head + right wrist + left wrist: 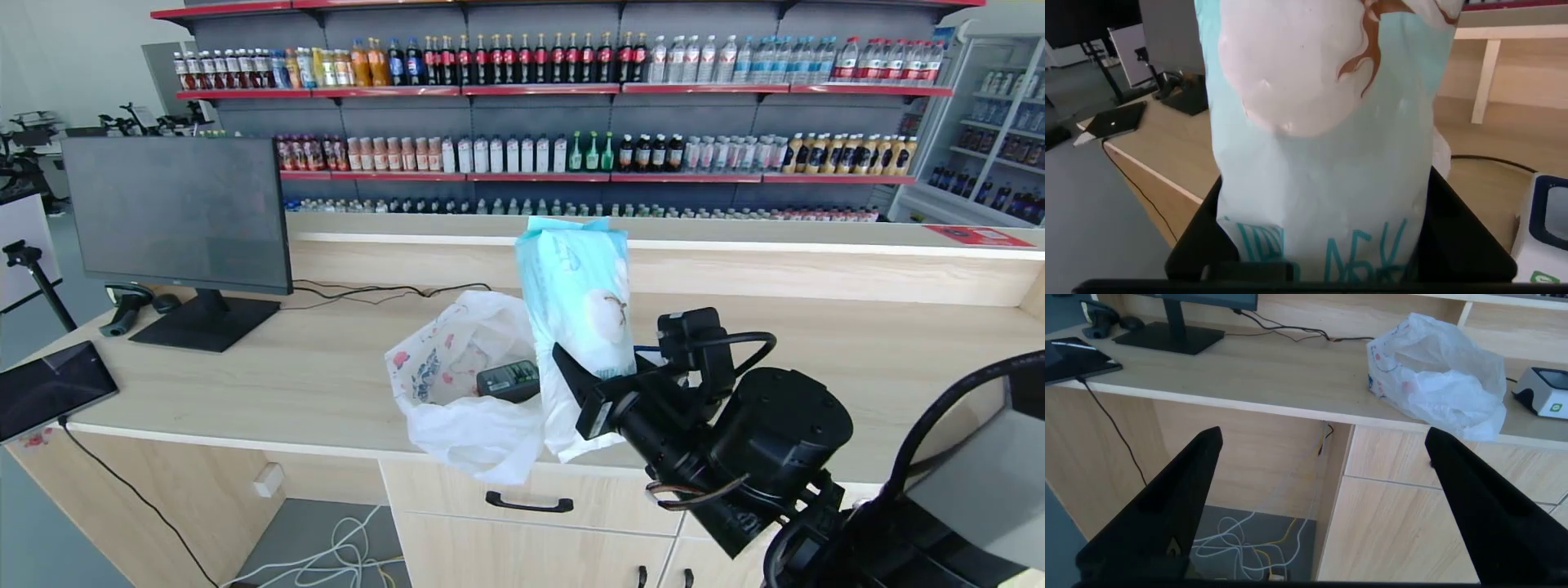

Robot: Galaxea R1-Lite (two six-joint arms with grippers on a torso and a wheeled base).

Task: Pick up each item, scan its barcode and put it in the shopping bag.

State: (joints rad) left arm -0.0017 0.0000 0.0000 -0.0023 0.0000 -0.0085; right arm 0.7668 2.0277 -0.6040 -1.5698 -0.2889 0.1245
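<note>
The shopping bag (457,392) is white with small red and blue prints. Just beside the shopping bag, the packet (575,294) is pale turquoise and white, with a white cotton boll on a brown twig. Under the shopping bag, the desk (286,367) is light wood grain.

A dark monitor (175,212) stands at the table's (310,367) far left. A tablet (49,388) lies at the front corner, its cable (122,482) hanging down. Below are a drawer handle (528,502) and white floor cables (343,547). Behind stand shelves (539,90) of bottles (490,61).
</note>
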